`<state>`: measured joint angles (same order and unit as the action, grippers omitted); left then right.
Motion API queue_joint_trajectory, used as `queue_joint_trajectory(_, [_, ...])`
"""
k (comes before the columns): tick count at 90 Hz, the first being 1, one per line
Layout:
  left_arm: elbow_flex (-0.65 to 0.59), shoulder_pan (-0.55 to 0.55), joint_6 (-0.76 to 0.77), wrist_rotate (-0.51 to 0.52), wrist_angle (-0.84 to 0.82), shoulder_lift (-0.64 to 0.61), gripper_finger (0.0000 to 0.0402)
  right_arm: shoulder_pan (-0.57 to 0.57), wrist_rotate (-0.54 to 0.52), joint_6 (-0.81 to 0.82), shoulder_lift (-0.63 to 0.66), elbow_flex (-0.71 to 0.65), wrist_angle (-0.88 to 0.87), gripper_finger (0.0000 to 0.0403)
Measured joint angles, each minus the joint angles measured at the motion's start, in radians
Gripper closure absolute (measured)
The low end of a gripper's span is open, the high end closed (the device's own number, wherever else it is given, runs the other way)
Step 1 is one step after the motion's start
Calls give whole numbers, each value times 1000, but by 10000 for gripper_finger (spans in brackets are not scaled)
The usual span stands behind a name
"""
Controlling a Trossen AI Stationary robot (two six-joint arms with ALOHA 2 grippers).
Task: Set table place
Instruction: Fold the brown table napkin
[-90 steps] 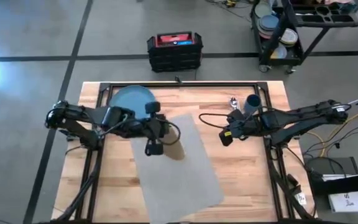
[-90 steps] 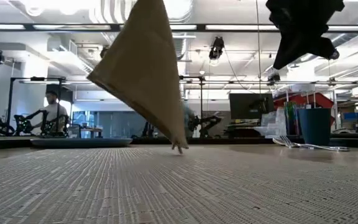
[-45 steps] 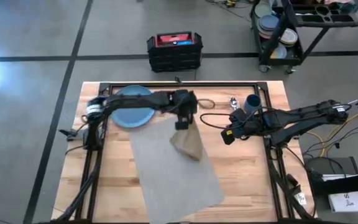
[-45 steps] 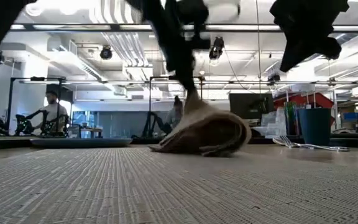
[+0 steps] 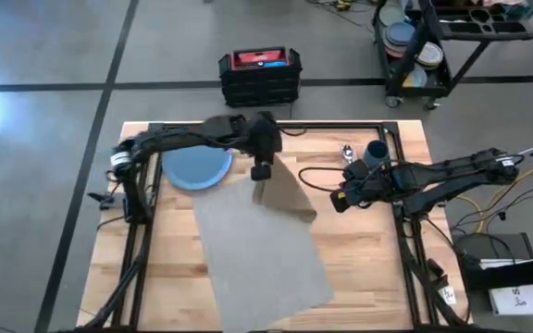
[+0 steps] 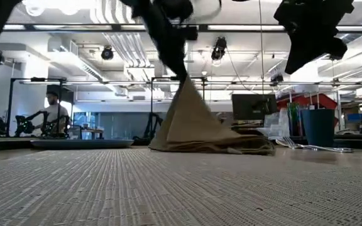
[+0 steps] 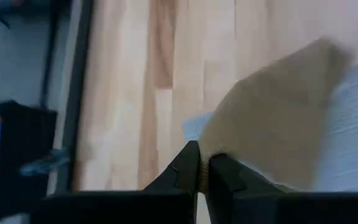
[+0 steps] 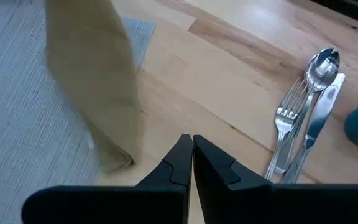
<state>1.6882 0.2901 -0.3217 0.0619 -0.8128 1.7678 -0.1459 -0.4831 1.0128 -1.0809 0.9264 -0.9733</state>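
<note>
The tan napkin (image 5: 283, 191) lies over the far right corner of the grey placemat (image 5: 262, 254), one corner raised into a peak (image 6: 184, 85). My left gripper (image 5: 261, 172) is shut on that peak. The blue plate (image 5: 197, 167) rests on the wood left of the gripper. Fork (image 8: 284, 134), knife (image 8: 319, 124) and spoon (image 8: 322, 65) lie side by side near the dark-blue cup (image 5: 376, 150). My right gripper (image 8: 191, 155) hovers shut and empty between the napkin and the cutlery. My left gripper pinches the napkin's raised corner (image 7: 215, 152) between its two fingers, coming from above and pointing down. How many layers it has, I cannot tell. The napkin slopes down from the fingers like a tent, its lower part (image 6: 231, 145) lying on the placemat.
A black and red case (image 5: 259, 74) sits on the floor beyond the far edge. A black cart (image 5: 428, 46) with stacked dishes stands at the far right. Bare wood lies right of the placemat, in front of the cutlery.
My left gripper has carried the napkin from over the placemat's middle toward the far right and lowered it. The napkin hung with only its tip on the mat, then slumped in a heap; now its held corner is drawn up and the rest lies spread.
</note>
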Motion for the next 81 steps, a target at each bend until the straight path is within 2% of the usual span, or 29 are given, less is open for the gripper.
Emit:
queue_joint_trajectory(26, [-1,-81,38,87,-37,-273,401,0,-1,-18,0,0,6,403])
queue_joint_trajectory(48, [-1,-204,150,224,-239,-440,401,0,6,-21,0,0,5,403])
queue_joint_trajectory(65, [-2,-380,404,253,-521,-516,401,0,18,-22,0,0,5,403])
queue_joint_trajectory(81, [-2,-645,734,237,-687,-534,401,0,36,-22,0,0,6,403])
